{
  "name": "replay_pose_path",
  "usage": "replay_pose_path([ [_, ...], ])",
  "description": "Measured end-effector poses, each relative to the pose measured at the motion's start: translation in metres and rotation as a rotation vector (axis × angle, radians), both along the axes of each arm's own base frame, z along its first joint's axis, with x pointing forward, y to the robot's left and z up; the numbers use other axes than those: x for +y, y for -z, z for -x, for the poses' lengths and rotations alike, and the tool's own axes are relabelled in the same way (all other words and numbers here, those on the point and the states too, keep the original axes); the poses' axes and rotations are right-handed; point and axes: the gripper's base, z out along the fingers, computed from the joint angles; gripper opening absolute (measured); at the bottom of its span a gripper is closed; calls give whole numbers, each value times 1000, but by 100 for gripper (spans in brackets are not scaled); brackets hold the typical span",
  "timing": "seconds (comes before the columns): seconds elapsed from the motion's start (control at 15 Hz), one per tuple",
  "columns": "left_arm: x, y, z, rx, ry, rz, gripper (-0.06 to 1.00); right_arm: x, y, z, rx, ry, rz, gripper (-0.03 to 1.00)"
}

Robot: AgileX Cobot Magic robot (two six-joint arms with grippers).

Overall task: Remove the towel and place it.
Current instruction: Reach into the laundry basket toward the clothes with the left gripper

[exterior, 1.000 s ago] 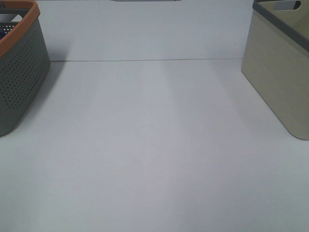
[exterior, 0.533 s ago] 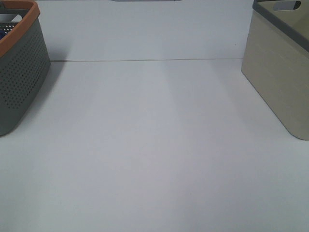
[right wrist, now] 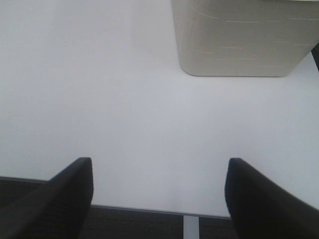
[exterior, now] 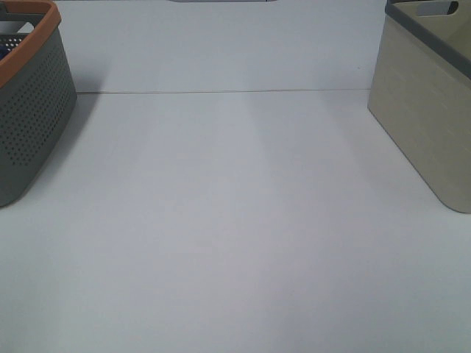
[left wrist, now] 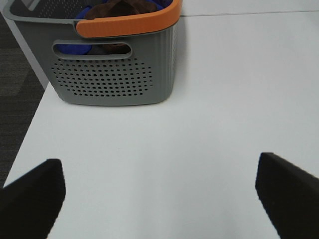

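Note:
The towel (left wrist: 118, 7) is a dark reddish-brown cloth lying bunched inside the grey basket with an orange rim (left wrist: 127, 26), next to blue items; only its top shows in the left wrist view. My left gripper (left wrist: 159, 172) hovers over the white table in front of that basket, open and holding nothing. My right gripper (right wrist: 159, 168) is also open and holds nothing, near the table's front edge and facing the beige bin (right wrist: 239, 40). Neither gripper shows in the exterior high view, and the towel is hidden there.
The grey basket (exterior: 29, 110) stands at the table's far left and the beige bin with a dark rim (exterior: 427, 110) at the far right. The white table (exterior: 235, 220) lies between them. Dark floor (right wrist: 129, 224) shows past the table's front edge.

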Motion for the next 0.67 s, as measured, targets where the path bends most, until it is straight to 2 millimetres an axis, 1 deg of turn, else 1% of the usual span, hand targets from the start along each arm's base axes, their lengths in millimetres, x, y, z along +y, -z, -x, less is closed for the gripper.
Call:
replay_pose_path([
  [0.27,0,0,0,0,9,-6,99,0,0,0,0,0,0,65],
  [0.47,-10,-1,-2,11,114,32,99,0,0,0,0,0,0,65],
  [0.6,-16,-16,-9,75,187,50,99,0,0,0,0,0,0,65],
  [0.67,-12,-45,-26,142,195,-10,99,0,0,0,0,0,0,65],
])
